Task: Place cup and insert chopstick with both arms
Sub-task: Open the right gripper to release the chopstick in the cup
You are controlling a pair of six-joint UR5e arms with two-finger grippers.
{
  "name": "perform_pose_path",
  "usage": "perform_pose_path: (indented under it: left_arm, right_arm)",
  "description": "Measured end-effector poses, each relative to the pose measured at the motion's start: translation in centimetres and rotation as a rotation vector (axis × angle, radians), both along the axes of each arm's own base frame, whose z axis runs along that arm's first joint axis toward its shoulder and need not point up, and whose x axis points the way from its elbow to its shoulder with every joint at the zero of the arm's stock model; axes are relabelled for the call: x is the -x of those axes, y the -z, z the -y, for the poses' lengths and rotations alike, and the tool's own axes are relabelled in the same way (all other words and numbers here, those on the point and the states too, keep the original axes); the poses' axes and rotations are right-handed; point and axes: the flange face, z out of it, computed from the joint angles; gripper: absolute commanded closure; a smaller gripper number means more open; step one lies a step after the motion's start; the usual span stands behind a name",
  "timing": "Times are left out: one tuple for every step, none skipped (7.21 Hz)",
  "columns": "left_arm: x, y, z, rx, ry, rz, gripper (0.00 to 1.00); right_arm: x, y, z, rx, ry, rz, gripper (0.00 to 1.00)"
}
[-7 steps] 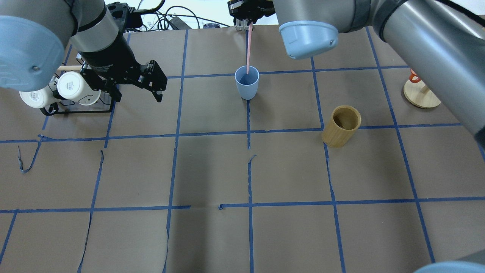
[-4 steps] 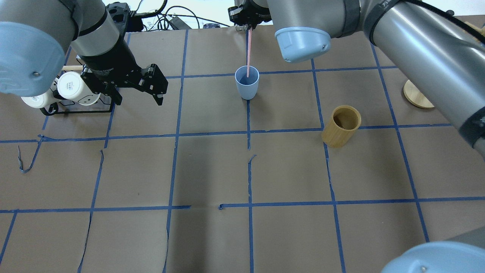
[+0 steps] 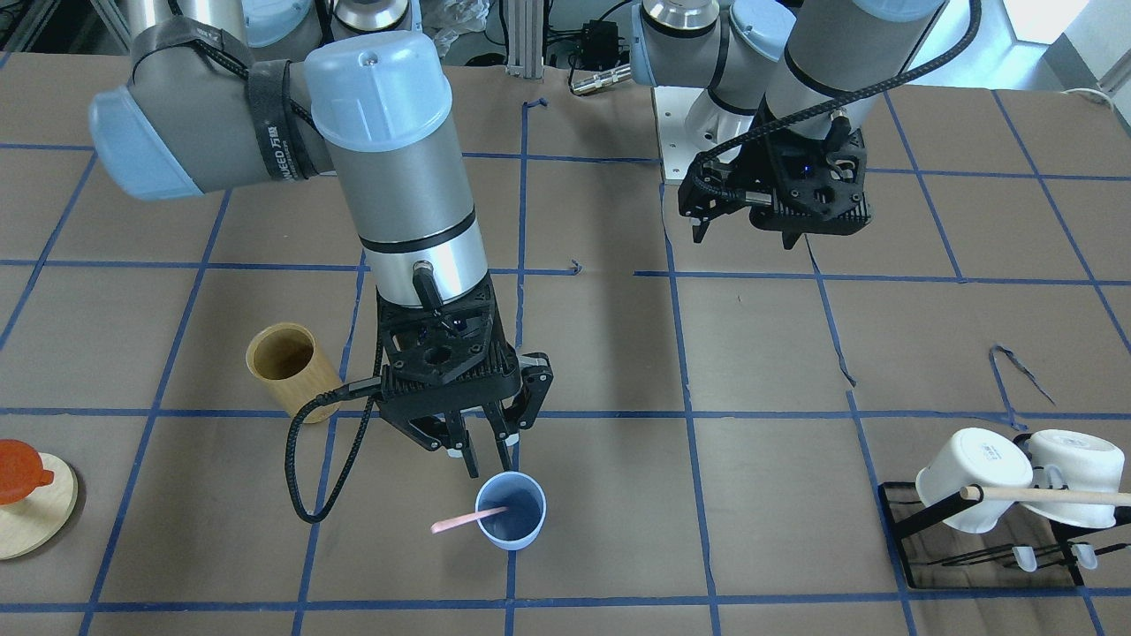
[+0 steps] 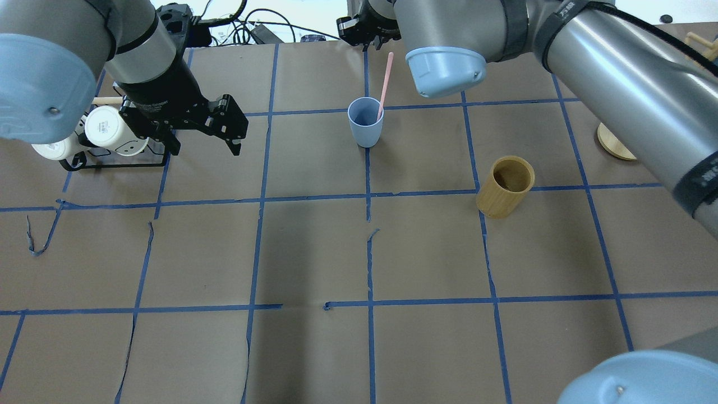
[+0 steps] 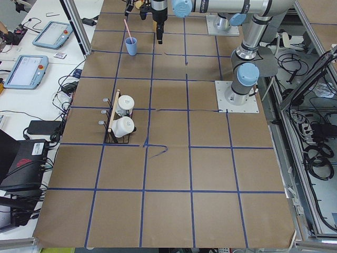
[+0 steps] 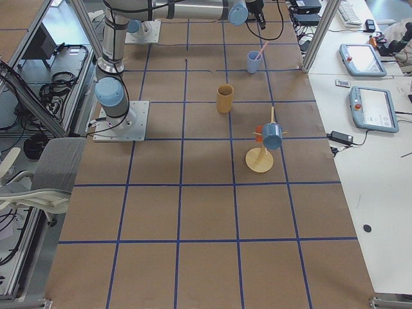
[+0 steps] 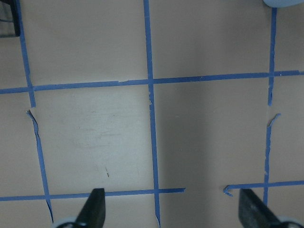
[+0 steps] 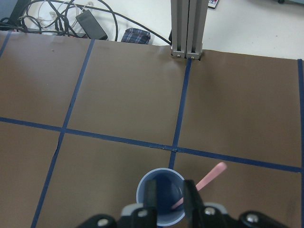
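The light-blue cup [image 4: 365, 120] stands upright on the brown table at the far middle; it also shows in the front view [image 3: 511, 512] and the right wrist view [image 8: 160, 197]. One pale-pink chopstick [image 4: 384, 83] rests inside it, leaning over the rim [image 3: 463, 520] [image 8: 207, 179], held by nothing. My right gripper [image 3: 484, 459] hangs just above the cup, open a little and empty. My left gripper [image 4: 203, 141] [image 3: 749, 237] is wide open and empty over bare table, well to the left of the cup; its fingertips [image 7: 96, 208] show in the left wrist view.
A tan cylindrical holder [image 4: 505, 186] [image 3: 283, 359] stands right of the cup. A black rack with two white mugs and a wooden dowel [image 4: 104, 134] [image 3: 998, 503] sits at the far left. A round wooden stand [image 3: 31, 508] [image 6: 261, 158] is at the far right.
The right gripper has let go of the chopstick and come down a little. The chopstick, upright before, now leans to the right in the cup. The left arm has barely moved.
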Motion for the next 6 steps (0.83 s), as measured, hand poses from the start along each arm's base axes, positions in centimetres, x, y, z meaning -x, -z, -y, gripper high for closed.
perform_pose_path:
  left_arm:
    - [0.0, 0.0, 0.0, 0.002, 0.0, 0.0, 0.0]
    - [0.0, -0.1, 0.0, 0.004, 0.001, -0.001, 0.0]
    - [0.0, -0.2, -0.1, 0.005, 0.001, -0.001, 0.0]
    - [0.0, -0.2, -0.1, 0.006, 0.001, -0.001, 0.0]
    - [0.0, -0.3, -0.1, 0.007, 0.002, -0.001, 0.0]
    - [0.0, -0.3, -0.1, 0.007, 0.001, -0.001, 0.0]
  right_arm:
    - [0.0, -0.3, -0.1, 0.001, 0.0, 0.001, 0.0]
    - [0.4, -1.3, -0.6, -0.01, 0.003, -0.005, 0.0]
    - [1.4, -2.5, -1.7, -0.061, 0.012, -0.02, 0.0]
    - [3.0, -3.6, -3.2, -0.152, 0.028, -0.041, 0.0]
    - [5.4, -4.2, -4.7, -0.269, 0.053, -0.066, 0.0]
    - [8.3, -4.7, -6.2, -0.393, 0.088, -0.092, 0.0]
